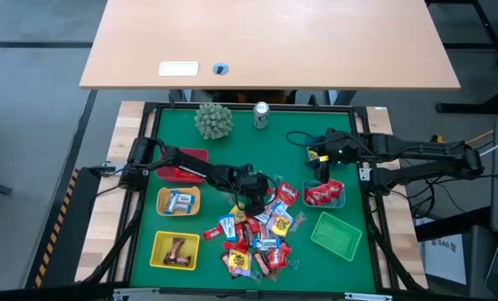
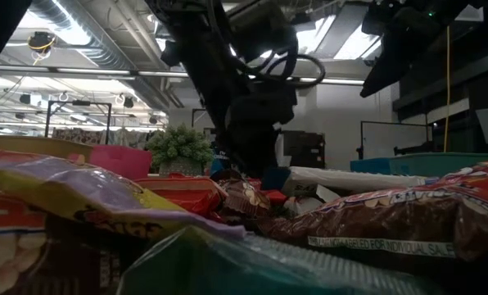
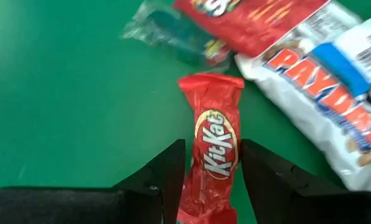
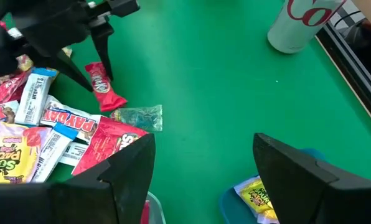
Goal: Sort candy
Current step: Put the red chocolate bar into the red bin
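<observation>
While its two dark fingers straddle a red KitKat bar (image 3: 213, 149) lying on the green mat (image 1: 249, 150), the left gripper (image 1: 251, 201) is down at the top edge of the candy pile (image 1: 261, 238), its jaws around the wrapper, though whether they press it cannot be told. The right gripper (image 1: 322, 164) hangs with fingers spread above the blue basket (image 1: 339, 199), which holds yellow wrapped candy, near the silver can (image 1: 261, 115).

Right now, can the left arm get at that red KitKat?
Probably yes: the left claw is open with one finger either side of the KitKat, which lies on bare green mat, nothing on top.
</observation>
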Available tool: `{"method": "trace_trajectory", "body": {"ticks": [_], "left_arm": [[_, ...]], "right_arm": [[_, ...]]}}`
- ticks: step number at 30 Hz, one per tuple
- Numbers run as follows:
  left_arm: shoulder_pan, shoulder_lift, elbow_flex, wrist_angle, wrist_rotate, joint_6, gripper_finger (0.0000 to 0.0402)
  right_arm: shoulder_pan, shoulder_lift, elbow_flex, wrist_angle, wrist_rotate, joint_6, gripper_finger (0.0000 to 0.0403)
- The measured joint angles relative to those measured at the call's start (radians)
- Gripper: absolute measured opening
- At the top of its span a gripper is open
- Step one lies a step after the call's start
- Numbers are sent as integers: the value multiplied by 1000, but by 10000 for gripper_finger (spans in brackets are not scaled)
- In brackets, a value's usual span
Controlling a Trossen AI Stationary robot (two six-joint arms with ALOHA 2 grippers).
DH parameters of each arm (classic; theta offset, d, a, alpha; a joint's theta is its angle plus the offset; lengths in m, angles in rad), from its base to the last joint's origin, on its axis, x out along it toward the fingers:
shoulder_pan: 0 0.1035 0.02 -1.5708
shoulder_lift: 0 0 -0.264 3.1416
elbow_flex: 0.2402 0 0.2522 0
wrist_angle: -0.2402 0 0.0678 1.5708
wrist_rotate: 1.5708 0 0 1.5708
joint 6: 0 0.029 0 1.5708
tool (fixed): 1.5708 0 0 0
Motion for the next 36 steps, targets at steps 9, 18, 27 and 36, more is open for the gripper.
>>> {"method": "trace_trajectory", "body": {"ticks": [9, 18, 27, 36], "left_arm": [[27, 6, -3, -8, 51, 1, 138], [27, 18, -2, -8, 79, 5, 106], [27, 10, -2, -1, 80, 0, 48], [30, -17, 52, -59, 76, 1, 42]], "right_arm": [[0, 26, 1, 2, 0, 0, 270], [1, 73, 1, 17, -47, 1, 270], [1, 129, 1, 94, -200, 1, 270], [1, 156, 1, 118, -202, 1, 270]]}}
